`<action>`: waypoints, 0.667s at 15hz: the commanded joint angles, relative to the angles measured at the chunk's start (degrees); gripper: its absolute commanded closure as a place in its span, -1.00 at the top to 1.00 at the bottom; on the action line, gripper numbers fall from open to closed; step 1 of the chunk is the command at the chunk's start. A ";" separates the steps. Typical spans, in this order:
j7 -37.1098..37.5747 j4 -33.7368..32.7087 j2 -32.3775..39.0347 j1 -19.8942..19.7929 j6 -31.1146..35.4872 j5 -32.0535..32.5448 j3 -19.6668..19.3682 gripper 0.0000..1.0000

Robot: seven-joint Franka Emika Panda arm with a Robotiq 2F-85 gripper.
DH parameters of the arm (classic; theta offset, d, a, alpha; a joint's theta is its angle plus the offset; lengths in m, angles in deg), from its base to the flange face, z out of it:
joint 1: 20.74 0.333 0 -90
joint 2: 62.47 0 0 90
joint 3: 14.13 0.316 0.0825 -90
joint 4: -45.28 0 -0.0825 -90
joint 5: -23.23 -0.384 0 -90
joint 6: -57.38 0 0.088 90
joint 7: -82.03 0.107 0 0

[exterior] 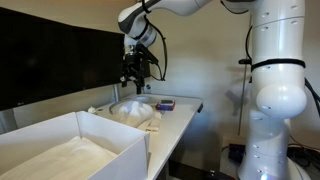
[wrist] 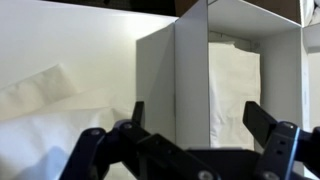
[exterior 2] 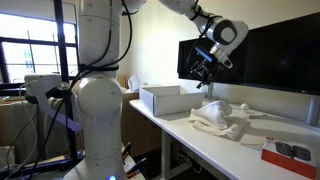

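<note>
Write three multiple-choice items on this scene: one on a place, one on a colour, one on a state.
1. The gripper hangs: A over the white cloth pile; B down at the floor; C under the table.
2. The open box is: A red; B white; C black.
3. The jaws stand: A shut on cloth; B open, empty; C shut, empty.
Answers: A, both exterior views show it above the pile; B, its walls are white; B, the wrist view shows the fingers wide apart, gripping nothing.
</note>
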 commanded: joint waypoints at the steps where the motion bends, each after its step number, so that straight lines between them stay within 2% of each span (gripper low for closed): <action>1: 8.82 7.31 -4.62 4.60 10.63 -2.98 1.95 1.00; 5: 12.93 6.70 -2.23 7.99 21.40 -3.32 3.68 1.00; 10: 18.00 5.34 0.37 7.56 26.89 -1.76 2.37 1.00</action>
